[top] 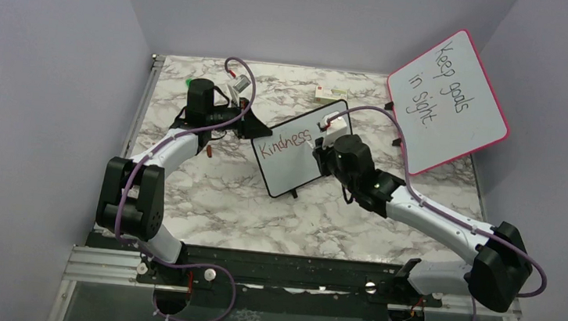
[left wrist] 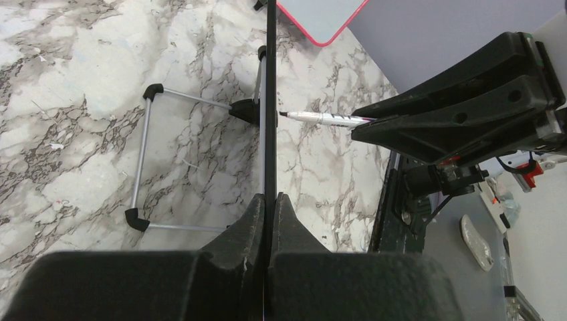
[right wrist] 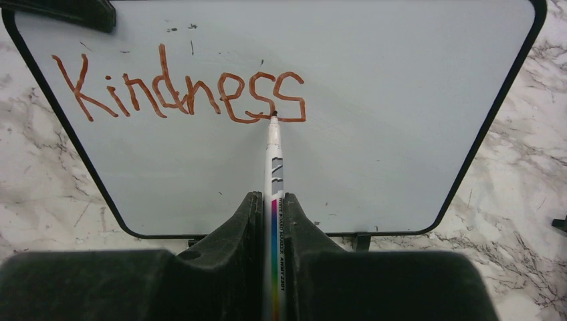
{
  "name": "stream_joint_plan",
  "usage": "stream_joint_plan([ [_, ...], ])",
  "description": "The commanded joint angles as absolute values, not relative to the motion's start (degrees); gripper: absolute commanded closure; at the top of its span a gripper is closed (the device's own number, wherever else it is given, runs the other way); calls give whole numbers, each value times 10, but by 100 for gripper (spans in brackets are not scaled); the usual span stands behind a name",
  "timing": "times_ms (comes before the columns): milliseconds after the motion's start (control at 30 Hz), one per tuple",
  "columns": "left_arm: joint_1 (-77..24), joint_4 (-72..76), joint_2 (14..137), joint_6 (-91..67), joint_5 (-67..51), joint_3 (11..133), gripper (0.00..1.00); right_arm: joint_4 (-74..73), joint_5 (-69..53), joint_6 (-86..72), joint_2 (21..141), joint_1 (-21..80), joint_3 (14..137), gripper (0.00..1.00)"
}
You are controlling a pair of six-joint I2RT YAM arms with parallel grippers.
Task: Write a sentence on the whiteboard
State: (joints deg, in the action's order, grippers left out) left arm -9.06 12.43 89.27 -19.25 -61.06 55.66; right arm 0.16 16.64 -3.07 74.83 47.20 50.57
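From above, the whiteboard [top: 296,162] stood on the marble table [top: 214,201], its long axis slanting toward the far right. The sentence [top: 286,143] read only "Kindness". The left gripper [top: 249,123] sat at the whiteboard's left edge. In the left wrist view its jaws were clamped shut on that edge (the board seen edge-on, a thin black line). In the right wrist view the right gripper [right wrist: 273,200] was closed on a marker [right wrist: 274,150] pointing straight at the whiteboard, tip touching the last "s".
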Motion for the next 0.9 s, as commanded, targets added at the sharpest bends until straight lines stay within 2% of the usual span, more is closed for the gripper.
stream_joint_plan([
  [0,-91,87,897,-178,-618,563,100,25,192,-34,713,472,497,99],
  [367,-91,70,898,-165,-610,569,100,23,255,-21,676,469,472,99],
  [867,-91,52,902,-153,-602,572,100,12,267,-14,655,469,460,99],
])
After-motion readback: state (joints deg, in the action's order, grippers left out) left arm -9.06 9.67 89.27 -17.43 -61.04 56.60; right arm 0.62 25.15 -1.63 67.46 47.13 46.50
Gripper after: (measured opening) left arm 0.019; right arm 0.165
